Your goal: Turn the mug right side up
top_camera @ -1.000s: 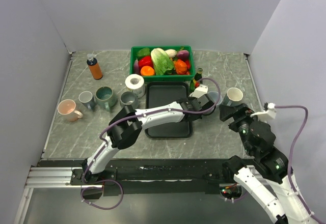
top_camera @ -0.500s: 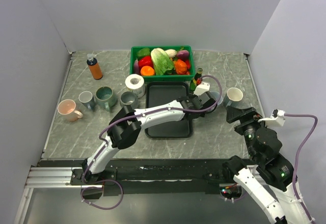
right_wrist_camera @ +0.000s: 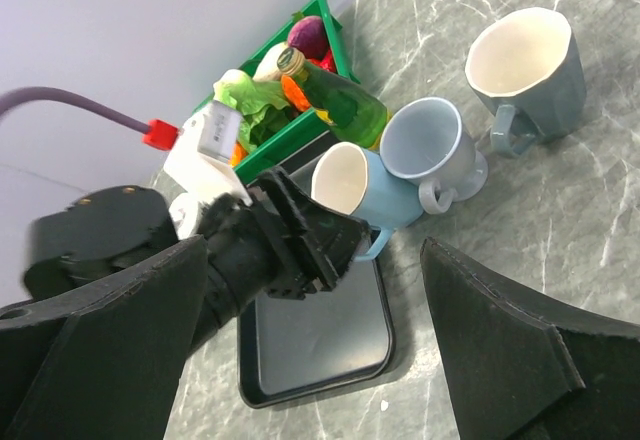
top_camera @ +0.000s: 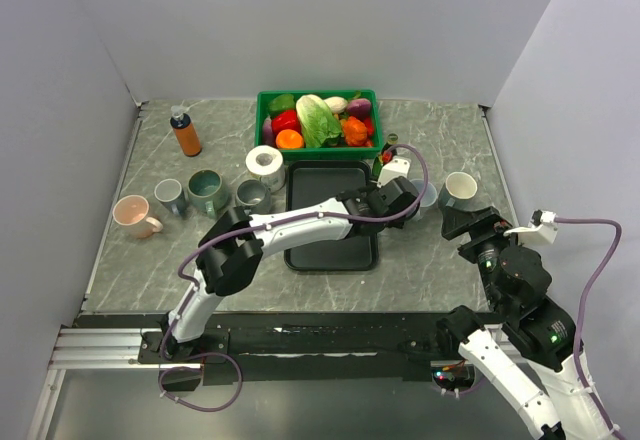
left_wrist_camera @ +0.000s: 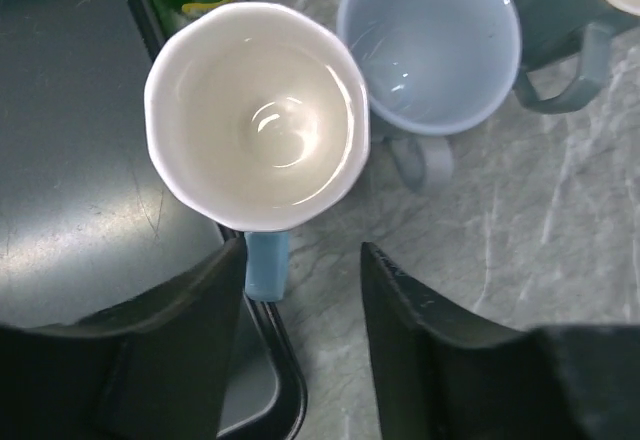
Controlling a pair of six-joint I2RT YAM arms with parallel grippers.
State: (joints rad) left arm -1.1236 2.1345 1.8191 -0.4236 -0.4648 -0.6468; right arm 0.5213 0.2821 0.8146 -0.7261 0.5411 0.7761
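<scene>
The mug (left_wrist_camera: 255, 145) is light blue outside and white inside. It stands mouth up at the black tray's right rim (left_wrist_camera: 285, 375), also seen from the right wrist (right_wrist_camera: 375, 195). Its blue handle (left_wrist_camera: 265, 265) points back at my left gripper (left_wrist_camera: 300, 260), which hovers over it with jaws apart. The handle lies just inside the left finger and nothing is clamped. In the top view the left gripper (top_camera: 392, 200) covers most of the mug. My right gripper (top_camera: 470, 222) stands open to the right, apart from it, and holds nothing.
A pale grey-blue mug (left_wrist_camera: 430, 45) stands close to the right of the task mug, a dark grey mug (top_camera: 460, 189) beyond it. A green bottle (right_wrist_camera: 335, 95) and a green vegetable basket (top_camera: 318, 120) are behind. Several mugs (top_camera: 205, 192), a tape roll (top_camera: 265, 160) and an orange bottle (top_camera: 185, 132) sit at left.
My left gripper's jaws have opened off the mug's handle, leaving the mug standing. The right arm has barely moved.
</scene>
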